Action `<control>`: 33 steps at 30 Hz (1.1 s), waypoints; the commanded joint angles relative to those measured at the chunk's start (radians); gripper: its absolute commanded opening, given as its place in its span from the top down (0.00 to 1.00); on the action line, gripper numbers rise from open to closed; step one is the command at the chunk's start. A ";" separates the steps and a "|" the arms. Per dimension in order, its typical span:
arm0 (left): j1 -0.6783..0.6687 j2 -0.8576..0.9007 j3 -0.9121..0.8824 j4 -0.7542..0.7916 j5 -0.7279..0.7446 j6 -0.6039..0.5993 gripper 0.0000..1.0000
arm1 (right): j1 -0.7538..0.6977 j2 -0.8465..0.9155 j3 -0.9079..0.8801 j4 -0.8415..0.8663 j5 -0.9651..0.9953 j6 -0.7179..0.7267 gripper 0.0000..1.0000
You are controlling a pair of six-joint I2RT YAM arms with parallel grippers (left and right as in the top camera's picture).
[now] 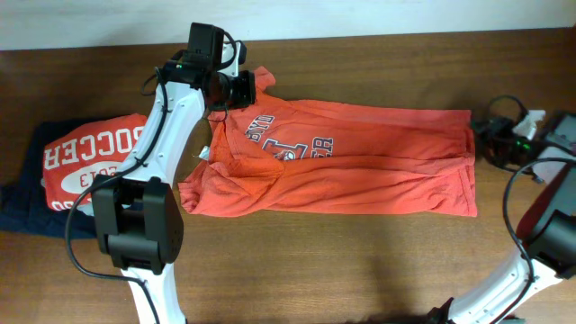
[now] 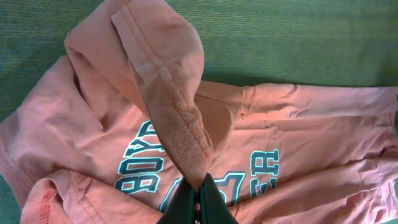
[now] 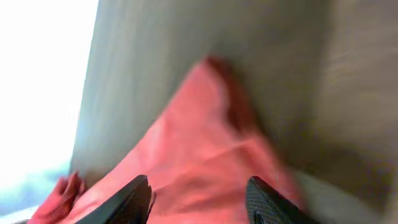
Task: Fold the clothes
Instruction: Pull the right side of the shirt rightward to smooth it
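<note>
Where the worktop (image 1: pixel 360 261) is seen from overhead, a red shirt (image 1: pixel 85 162) printed "SOCCER" lies on a dark navy garment (image 1: pixel 18 202), well to the left of the left jaws. The left jaws are clenched on a raised fold of the orange-red T-shirt (image 1: pixel 360 166) at its upper left corner, and its navy lettering (image 2: pixel 260 165) lies just beyond them. The rest of the T-shirt lies spread on the worktop between the two sets of jaws. The right jaws are released near its right edge, with blurred red fabric ahead of the gap.
</note>
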 commanded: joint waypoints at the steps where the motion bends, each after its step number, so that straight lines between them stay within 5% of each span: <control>1: 0.002 -0.016 0.013 0.002 -0.004 0.020 0.99 | 0.080 -0.036 0.017 0.024 -0.071 -0.052 0.45; 14: 0.002 -0.016 0.013 0.002 -0.004 0.020 0.99 | 0.174 -0.028 0.017 -0.027 0.342 0.004 0.44; 33: 0.000 -0.016 0.013 0.002 -0.003 0.020 0.99 | 0.176 -0.009 0.016 0.098 0.443 0.090 0.54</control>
